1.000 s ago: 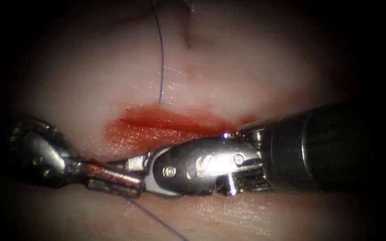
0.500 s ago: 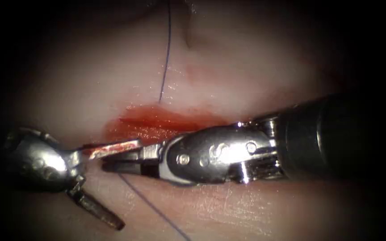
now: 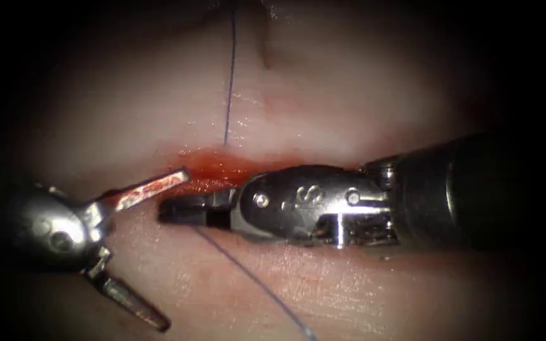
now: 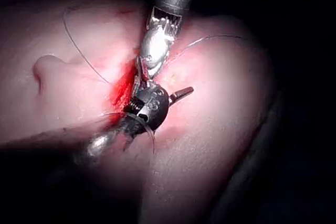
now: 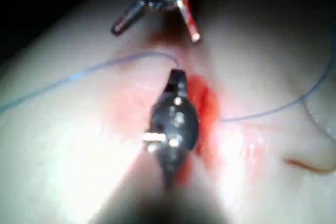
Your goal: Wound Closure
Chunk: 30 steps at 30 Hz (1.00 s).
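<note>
The left tool (image 3: 140,252) has sprung wide open — empty — while the right tool (image 3: 181,210) stays clamped on the thread (image 3: 248,281).

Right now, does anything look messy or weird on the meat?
Red fluid is smeared along the cut in the tissue. The left gripper gapes wide open, holding nothing. The right gripper is shut on the thread, which trails loose across the tissue. I can't make out the needle.
</note>
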Available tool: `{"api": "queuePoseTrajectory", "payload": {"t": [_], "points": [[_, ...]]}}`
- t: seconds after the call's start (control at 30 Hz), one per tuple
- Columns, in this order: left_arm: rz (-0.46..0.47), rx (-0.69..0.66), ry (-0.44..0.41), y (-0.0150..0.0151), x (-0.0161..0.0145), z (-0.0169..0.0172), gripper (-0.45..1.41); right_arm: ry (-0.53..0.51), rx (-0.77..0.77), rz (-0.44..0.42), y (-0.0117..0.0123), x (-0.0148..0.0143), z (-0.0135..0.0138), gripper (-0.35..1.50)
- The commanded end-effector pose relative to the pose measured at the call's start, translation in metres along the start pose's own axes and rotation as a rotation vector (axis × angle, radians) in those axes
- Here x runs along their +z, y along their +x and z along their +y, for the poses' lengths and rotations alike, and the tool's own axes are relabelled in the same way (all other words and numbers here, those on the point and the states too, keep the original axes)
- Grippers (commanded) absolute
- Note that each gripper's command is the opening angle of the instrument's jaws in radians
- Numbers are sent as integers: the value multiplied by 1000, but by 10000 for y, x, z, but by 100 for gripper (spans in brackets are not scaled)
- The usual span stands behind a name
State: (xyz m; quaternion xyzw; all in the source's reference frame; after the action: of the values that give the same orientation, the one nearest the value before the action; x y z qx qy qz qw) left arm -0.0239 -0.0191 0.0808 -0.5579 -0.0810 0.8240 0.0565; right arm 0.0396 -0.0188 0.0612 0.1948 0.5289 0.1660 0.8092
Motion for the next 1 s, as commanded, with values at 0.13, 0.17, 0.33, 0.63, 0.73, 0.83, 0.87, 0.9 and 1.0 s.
{"api": "queuePoseTrajectory", "payload": {"t": [0.13,0.17,0.33,0.63,0.73,0.83,0.87,0.9,1.0], "points": [[-62,56,56,7,15,10,109,-5,113,-27,-5,12,15,-35],[-79,68,79,12,21,14,108,-2,142,-40,-6,16,21,-35],[-121,88,121,23,33,23,103,10,162,-56,-10,25,25,-35],[-188,175,183,85,53,45,96,26,177,-97,-24,37,21,-35],[-238,257,215,111,50,48,91,24,192,-101,-28,37,22,-35],[-272,313,235,125,49,50,82,27,204,-105,-27,37,22,-35],[-281,329,244,126,50,51,79,27,205,-104,-26,37,21,-35],[-313,349,230,124,52,52,76,31,207,-104,-24,36,21,-35],[-335,363,215,118,52,52,74,31,209,-104,-23,35,22,-35]]}}
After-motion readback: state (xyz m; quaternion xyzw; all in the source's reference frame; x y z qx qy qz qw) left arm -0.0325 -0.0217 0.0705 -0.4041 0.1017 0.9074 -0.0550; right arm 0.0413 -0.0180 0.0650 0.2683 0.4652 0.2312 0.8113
